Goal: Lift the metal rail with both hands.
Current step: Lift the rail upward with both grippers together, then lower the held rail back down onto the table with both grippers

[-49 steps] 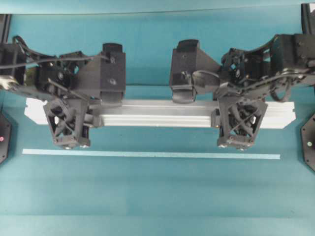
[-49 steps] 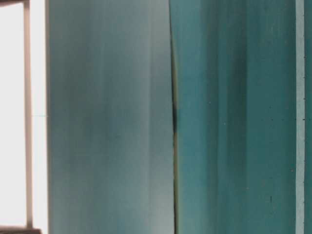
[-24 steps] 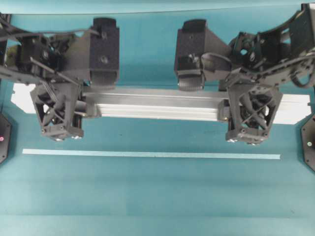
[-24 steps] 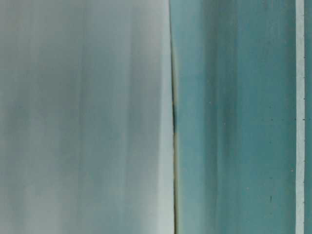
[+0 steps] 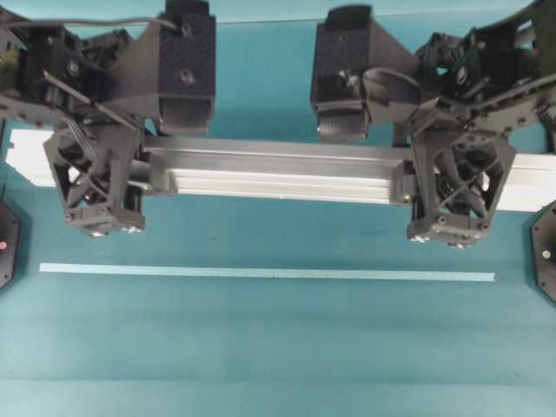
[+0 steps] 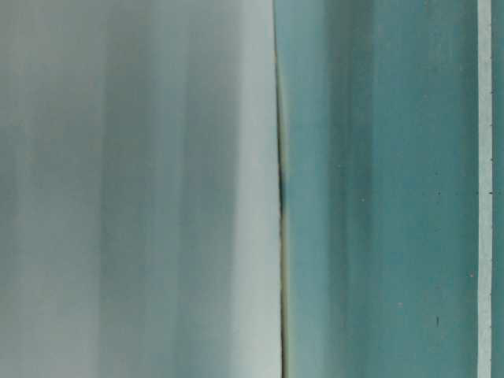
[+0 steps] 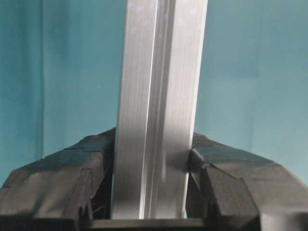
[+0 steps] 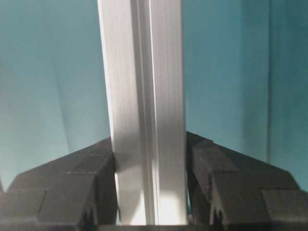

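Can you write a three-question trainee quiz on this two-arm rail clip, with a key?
1. True or false: the long silver grooved aluminium rail is held by one gripper only.
2. What lies on the teal table nearer the bottom edge of the overhead view than the rail?
3. In each wrist view, how does the rail sit: A between the jaws, B beside them?

Key:
1. False; left gripper and right gripper both clamp it.
2. The thin pale tape strip.
3. A.

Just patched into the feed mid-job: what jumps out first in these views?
The metal rail spans the upper middle of the overhead view, clamped near each end by the left gripper and right gripper. Each wrist view shows the fingers pressed against the rail's sides. Below it, a thin pale tape strip lies on the teal table.
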